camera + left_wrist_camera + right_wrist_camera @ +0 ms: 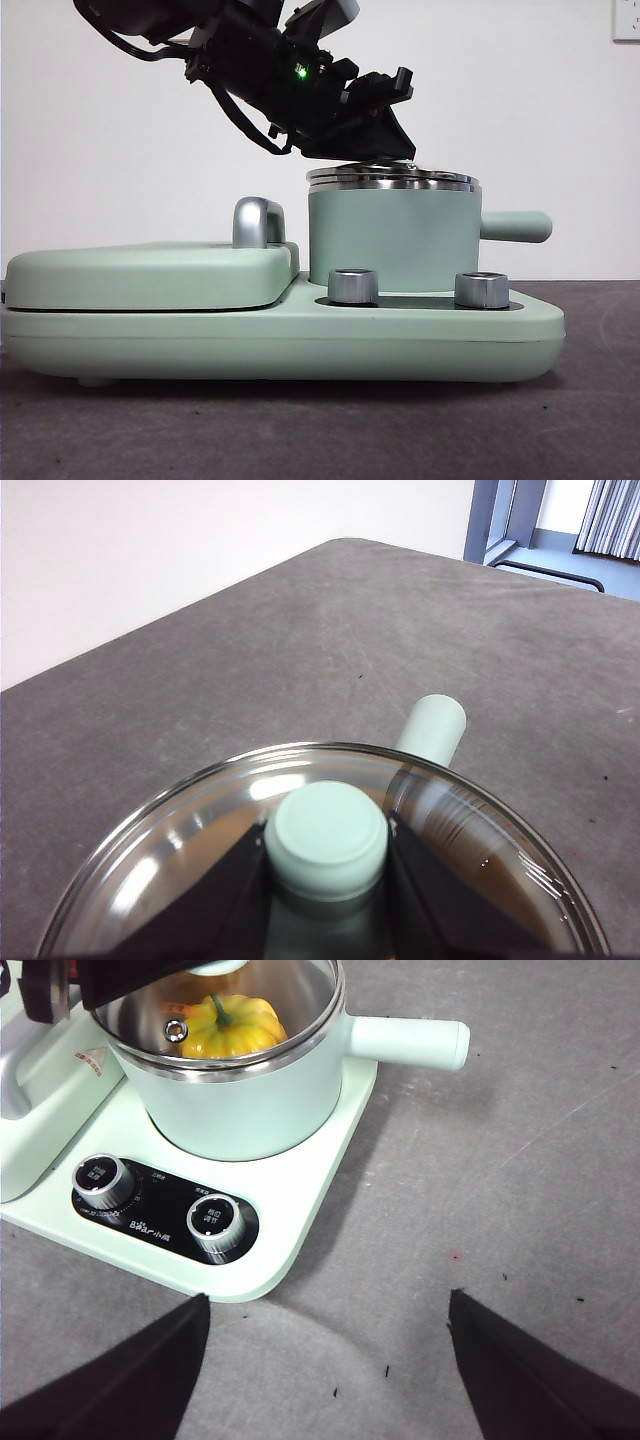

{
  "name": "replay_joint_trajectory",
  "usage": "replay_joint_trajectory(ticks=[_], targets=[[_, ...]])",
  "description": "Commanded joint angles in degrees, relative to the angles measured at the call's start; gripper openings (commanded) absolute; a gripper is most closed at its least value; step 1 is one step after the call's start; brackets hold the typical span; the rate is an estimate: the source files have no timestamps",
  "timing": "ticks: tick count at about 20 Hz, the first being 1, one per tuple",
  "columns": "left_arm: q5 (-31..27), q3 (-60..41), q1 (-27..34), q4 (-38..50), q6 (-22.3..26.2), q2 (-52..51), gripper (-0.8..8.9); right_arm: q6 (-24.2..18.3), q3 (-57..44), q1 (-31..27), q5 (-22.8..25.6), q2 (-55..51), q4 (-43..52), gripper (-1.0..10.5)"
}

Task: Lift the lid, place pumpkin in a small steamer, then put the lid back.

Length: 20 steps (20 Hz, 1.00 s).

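Topping one steamer [390,240]: one lid [392,178], one pumpkin [232,1023] inside.

Lid [392,178] and left claw [385,150] block the steamer's [393,240] mouth.

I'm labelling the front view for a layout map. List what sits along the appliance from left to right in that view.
Flat mint-green cover → steel handle → left silver knob → right silver knob → small steamer's side handle. The small steamer, its lid and the left gripper overlap above the knobs, so they are left out.
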Motion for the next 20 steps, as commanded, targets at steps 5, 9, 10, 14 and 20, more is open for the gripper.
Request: replay_joint_trajectory(ticks=[5, 9, 10, 14, 20], targets=[[2.2, 1.5, -0.1, -2.3, -6.3, 1.6, 0.09, 0.6, 0.3, 0.4, 0.1, 0.2, 0.4, 3.7], [-0.4, 1.5, 0.1, -3.6, -2.5, 1.6, 0.09, 0.6, 0.3, 0.4, 0.1, 0.2, 0.4, 3.7], [-0.7, 1.5, 0.2, -3.6, -1.8, 1.6, 0.09, 0.6, 0.3, 0.4, 0.1, 0.2, 0.4, 3.7], [-3.4, 1.5, 0.3, -3.7, 2.3, 1.6, 0.09, 0.6, 0.3, 0.4, 0.1, 0.2, 0.4, 3.7], [-2.9, 1.5, 0.2, -3.6, 2.2, 1.6, 0.09, 0.6, 0.3, 0.4, 0.1, 0.2, 0.4, 3.7]])
